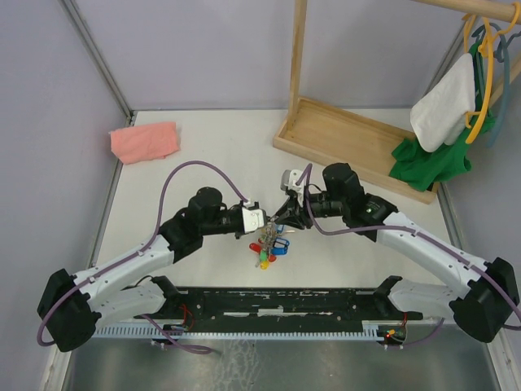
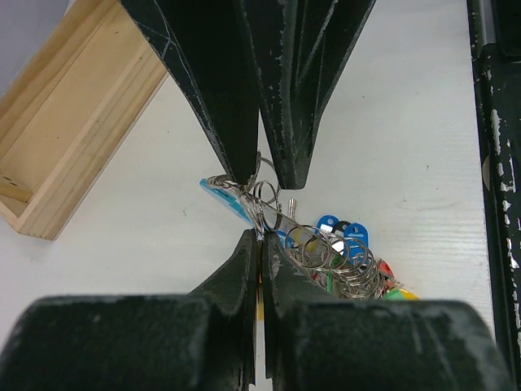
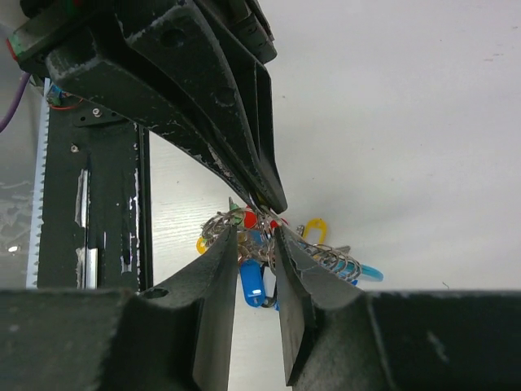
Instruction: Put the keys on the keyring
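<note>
Pale lilac walls [image 1: 203,49] around a white table [image 1: 220,138]. Wooden clothes rack [image 1: 352,140] at the far right corner, with hung clothes [image 1: 444,110]. Pink cloth [image 1: 145,142] at the far left corner.

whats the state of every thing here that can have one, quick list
left gripper: shut on the keyring
right gripper: jaws parted beside the ring
keyring: pinched, coloured keys bunched on it
yellow and green keys: in the bunch; threaded or not, cannot tell
pink cloth: lying loosely folded on the table
white cloth: hanging on the rack
green garment: hanging on the rack
</note>
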Controlling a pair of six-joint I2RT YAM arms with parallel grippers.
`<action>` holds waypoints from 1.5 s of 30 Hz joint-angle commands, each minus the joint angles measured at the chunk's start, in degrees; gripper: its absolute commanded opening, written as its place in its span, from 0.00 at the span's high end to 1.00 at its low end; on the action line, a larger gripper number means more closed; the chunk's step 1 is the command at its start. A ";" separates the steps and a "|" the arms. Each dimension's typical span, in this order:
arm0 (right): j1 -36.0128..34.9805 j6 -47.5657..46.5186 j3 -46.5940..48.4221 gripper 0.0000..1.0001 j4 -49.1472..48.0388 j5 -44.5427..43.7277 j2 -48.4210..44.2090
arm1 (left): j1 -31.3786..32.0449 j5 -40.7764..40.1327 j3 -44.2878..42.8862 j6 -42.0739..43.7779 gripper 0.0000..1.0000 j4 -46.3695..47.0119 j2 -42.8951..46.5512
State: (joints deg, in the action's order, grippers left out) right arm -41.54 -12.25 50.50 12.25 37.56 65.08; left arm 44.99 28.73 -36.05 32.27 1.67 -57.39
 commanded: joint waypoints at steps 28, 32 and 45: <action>-1.45 0.35 4.15 0.99 -0.30 3.80 4.68 | 2.81 -2.87 -4.95 0.06 0.97 3.96 -0.14; -1.44 0.31 3.36 0.99 -1.72 -2.09 1.74 | 2.91 -7.18 -3.64 -2.12 0.97 3.16 1.65; -1.44 11.79 -9.04 0.99 -30.43 -9.20 -5.65 | 4.15 -13.28 2.38 -15.61 0.96 9.32 3.36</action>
State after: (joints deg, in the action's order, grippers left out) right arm -42.76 -5.28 43.09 -2.92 31.53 61.91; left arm 48.71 17.82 -35.48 24.25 5.39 -55.29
